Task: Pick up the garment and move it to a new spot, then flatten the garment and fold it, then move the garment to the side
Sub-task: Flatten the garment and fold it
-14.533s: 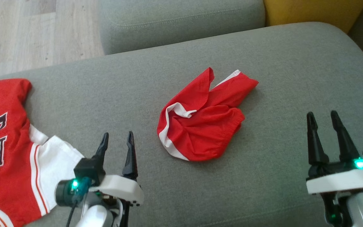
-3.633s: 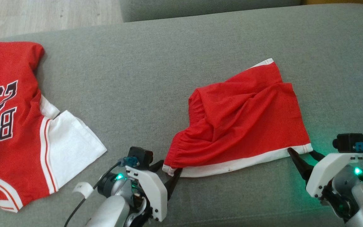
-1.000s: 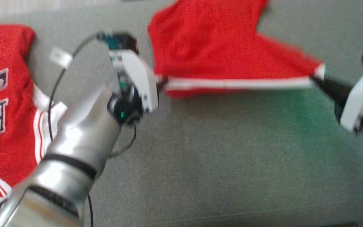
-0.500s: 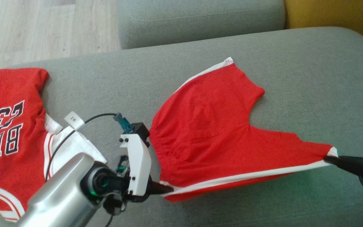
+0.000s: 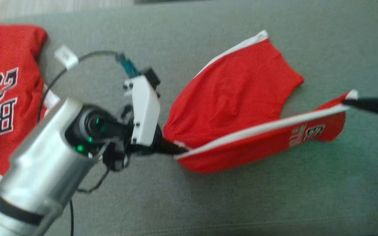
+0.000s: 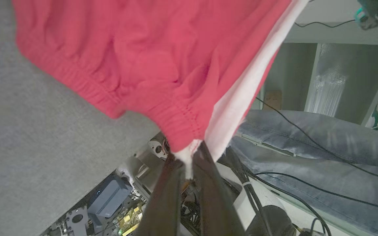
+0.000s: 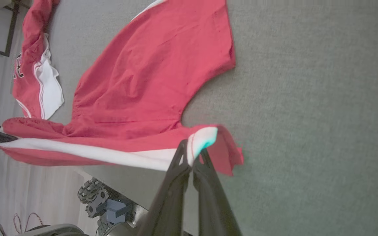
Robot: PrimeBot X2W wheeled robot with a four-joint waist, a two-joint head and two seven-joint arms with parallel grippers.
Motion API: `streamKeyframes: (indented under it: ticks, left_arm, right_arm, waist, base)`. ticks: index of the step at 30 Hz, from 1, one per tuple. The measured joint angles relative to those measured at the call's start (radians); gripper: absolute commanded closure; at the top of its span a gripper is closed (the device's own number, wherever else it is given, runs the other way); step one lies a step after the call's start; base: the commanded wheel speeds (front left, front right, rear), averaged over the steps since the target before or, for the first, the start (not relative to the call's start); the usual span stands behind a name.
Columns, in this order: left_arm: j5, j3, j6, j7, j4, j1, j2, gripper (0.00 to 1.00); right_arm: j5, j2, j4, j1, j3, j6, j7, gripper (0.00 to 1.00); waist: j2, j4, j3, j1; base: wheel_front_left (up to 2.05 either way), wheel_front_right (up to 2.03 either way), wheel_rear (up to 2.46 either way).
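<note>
The garment (image 5: 241, 95) is a pair of red shorts with a white side stripe, stretched across the grey sofa seat (image 5: 208, 203). My left gripper (image 5: 176, 150) is shut on the waistband end of the stripe, seen close up in the left wrist view as the garment (image 6: 162, 65) pinched at my left gripper (image 6: 189, 160). My right gripper (image 5: 351, 100) is shut on the hem corner at the far right. In the right wrist view the garment (image 7: 149, 78) hangs from my right gripper (image 7: 194, 154). The near leg is lifted and shows a printed logo (image 5: 307, 132); the far leg lies flat.
A red and white jersey (image 5: 2, 95) with black lettering lies at the left of the seat. A cable with a white tag (image 5: 66, 56) loops above my left arm. In the left wrist view, a person's jeans-clad legs (image 6: 323, 144) and the robot base show past the seat's edge.
Both grippers still hold the stripe edge. The camera has tilted down. The near leg has risen off the seat and turned, so its logo side now shows.
</note>
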Motion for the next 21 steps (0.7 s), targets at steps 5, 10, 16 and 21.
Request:
streamKeyframes:
  ticks: [5, 10, 16, 21]
  left_arm:
    - [0.0, 0.016, 0.017, 0.002, 0.051, -0.09, -0.049, 1.0]
    - [0.008, 0.025, 0.016, -0.008, 0.091, -0.147, -0.07, 1.0]
    - [0.027, 0.044, 0.025, -0.014, 0.122, -0.218, -0.084, 1.0]
    - [0.033, 0.061, 0.026, -0.023, 0.14, -0.283, -0.099, 1.0]
  right_arm:
    - [0.002, 0.052, 0.131, -0.151, -0.029, 0.0, 0.074, 1.0]
    - [-0.009, 0.112, 0.232, -0.245, -0.035, 0.0, 0.123, 1.0]
    - [-0.044, 0.188, 0.393, -0.391, -0.033, 0.0, 0.202, 1.0]
    - [-0.08, 0.233, 0.472, -0.496, -0.043, 0.0, 0.225, 1.0]
  waist:
    - [0.0, 0.034, 0.088, 0.0001]
    - [0.0, 0.066, 0.148, 0.0003]
    - [-0.0001, 0.125, 0.24, 0.0003]
    - [-0.0001, 0.159, 0.296, 0.0003]
  base:
    - [0.0, 0.0, 0.0]
    - [0.0, 0.0, 0.0]
    - [0.0, 0.0, 0.0]
    - [0.0, 0.0, 0.0]
